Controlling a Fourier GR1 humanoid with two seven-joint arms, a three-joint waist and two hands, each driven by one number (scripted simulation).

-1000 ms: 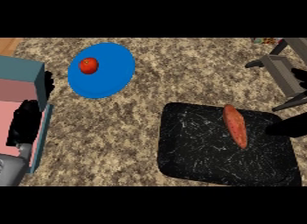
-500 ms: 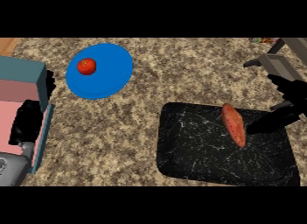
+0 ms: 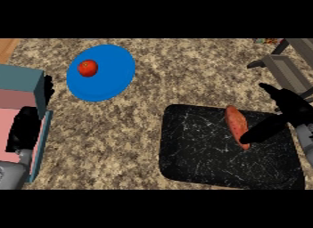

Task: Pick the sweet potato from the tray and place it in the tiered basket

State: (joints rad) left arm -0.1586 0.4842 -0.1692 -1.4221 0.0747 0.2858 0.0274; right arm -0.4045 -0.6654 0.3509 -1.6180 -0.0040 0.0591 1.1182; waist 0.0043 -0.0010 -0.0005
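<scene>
So this is step 1 of 2, the pick. The right hand (image 3: 291, 112) is spread open and holding nothing, just beside the sweet potato (image 3: 234, 118), which lies lengthwise on the black tray (image 3: 198, 153). A finger (image 3: 262, 130) crosses the potato's near end, maybe touching, hard to tell. Next it'd need to curl round it, lift, then head for the tiered basket (image 3: 291, 67) beyond the tray. The left hand (image 3: 26, 130) rests open at the left.

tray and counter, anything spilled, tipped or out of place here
Nothing stands out. The sweet potato lies whole on the black tray, and the tomato sits on the blue plate. The right hand is open at the sweet potato's lower end.
</scene>
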